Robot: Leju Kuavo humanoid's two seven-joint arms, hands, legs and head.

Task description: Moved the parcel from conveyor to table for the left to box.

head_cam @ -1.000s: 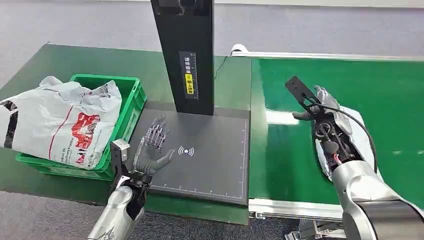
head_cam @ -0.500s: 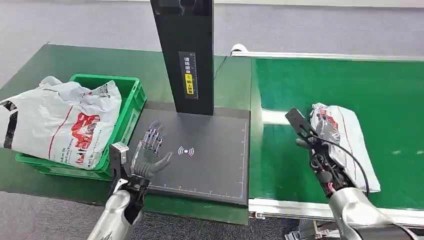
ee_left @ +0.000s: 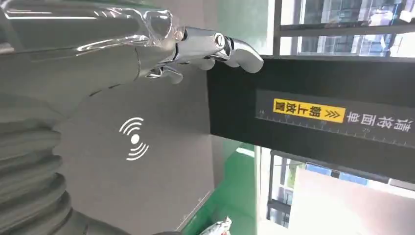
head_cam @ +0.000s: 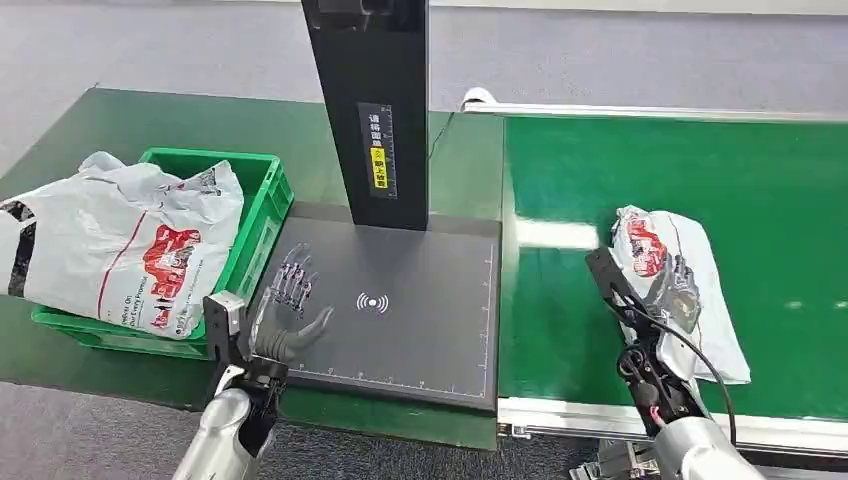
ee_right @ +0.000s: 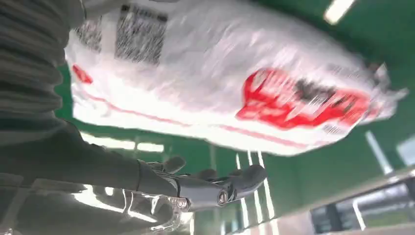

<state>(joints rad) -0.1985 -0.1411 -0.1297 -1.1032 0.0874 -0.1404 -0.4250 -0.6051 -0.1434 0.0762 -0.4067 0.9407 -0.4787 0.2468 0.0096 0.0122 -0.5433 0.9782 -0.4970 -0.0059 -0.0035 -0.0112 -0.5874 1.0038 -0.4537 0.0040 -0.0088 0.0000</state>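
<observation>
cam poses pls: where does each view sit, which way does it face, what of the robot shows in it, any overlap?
Head: high on the body, facing forward and down at the scan pad, green crate and conveyor; both arms show.
Left wrist: behind the left robot hand, facing pad and black post.
Right wrist: behind the right robot hand, facing the parcel.
Shared: head and left wrist both show the pad; head and right wrist the parcel.

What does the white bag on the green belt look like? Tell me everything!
The parcel is a soft, crinkly white plastic mailer bag with a red picture and a thin red line printed on it, plus a black barcode label seen in the right wrist view. It lies flat on the green conveyor belt, near the belt's front edge, its length running away from the robot. The right hand is moving over its middle with dark fingers open; it is not gripping it.
</observation>
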